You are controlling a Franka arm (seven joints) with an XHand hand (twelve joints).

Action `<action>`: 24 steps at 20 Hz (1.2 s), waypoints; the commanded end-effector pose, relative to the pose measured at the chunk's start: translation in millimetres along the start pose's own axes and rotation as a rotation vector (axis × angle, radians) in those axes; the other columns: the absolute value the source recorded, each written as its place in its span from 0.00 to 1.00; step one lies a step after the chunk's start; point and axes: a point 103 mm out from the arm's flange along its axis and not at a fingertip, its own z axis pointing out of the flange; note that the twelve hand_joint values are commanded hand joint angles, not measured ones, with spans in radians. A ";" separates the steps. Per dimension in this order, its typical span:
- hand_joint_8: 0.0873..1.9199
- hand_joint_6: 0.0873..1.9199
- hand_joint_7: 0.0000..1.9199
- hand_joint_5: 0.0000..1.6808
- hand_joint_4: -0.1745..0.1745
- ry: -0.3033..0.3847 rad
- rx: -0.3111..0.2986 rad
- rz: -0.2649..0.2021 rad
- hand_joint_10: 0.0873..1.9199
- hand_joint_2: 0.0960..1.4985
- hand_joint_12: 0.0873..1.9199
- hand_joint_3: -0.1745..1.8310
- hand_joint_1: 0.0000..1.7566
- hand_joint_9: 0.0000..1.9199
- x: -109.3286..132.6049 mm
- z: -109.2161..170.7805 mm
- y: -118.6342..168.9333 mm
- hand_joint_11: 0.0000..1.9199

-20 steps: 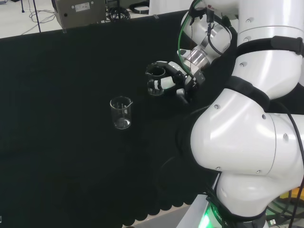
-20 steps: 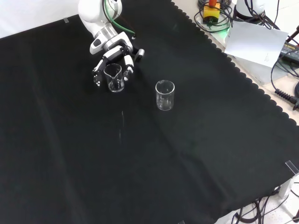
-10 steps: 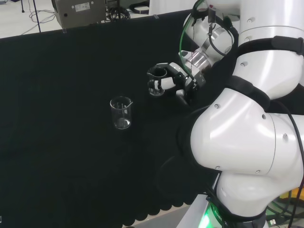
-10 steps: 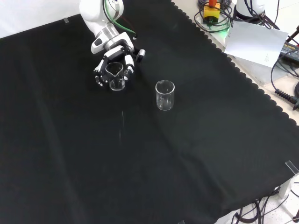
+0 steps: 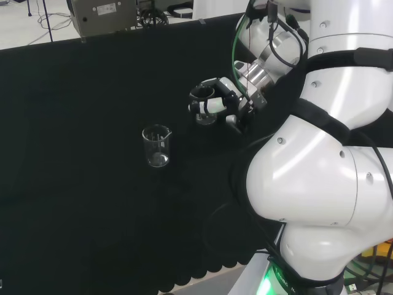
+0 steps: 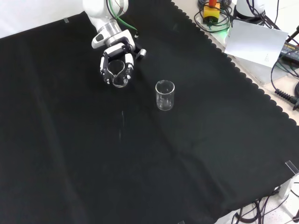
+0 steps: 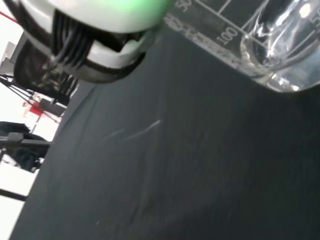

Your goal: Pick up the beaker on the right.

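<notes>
The hand (image 5: 216, 105) sits a little above the middle of the head view, just left of the arm's white links, with its fingers (image 6: 126, 60) curled round a small clear beaker (image 5: 206, 112). In the front view the same hand (image 6: 117, 65) is at the upper left of the frame, the beaker (image 6: 119, 79) caught between the fingers and seemingly tilted, its mouth turned toward the camera. In the wrist view the beaker's base (image 7: 272, 60) and printed scale hang above the black cloth (image 7: 165, 170) of the worktop, so it looks lifted clear, though how far I cannot tell.

A second beaker (image 5: 156, 146) stands upright on the cloth at the left of centre in the head view, well apart from the hand; in the front view this second beaker (image 6: 165, 95) is right of centre.

The main risk, as I judge it, is slipping: smooth glass held at a tilt could slide or turn out of the fingers if the arm swings or the fingers ease. A drop onto the cloth could send it rolling toward the standing beaker.
</notes>
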 end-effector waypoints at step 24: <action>0.00 0.28 0.91 0.80 1.00 -0.265 -0.037 -0.141 0.00 0.35 0.22 0.46 0.65 0.95 105.4 -58.8 -31.1 0.92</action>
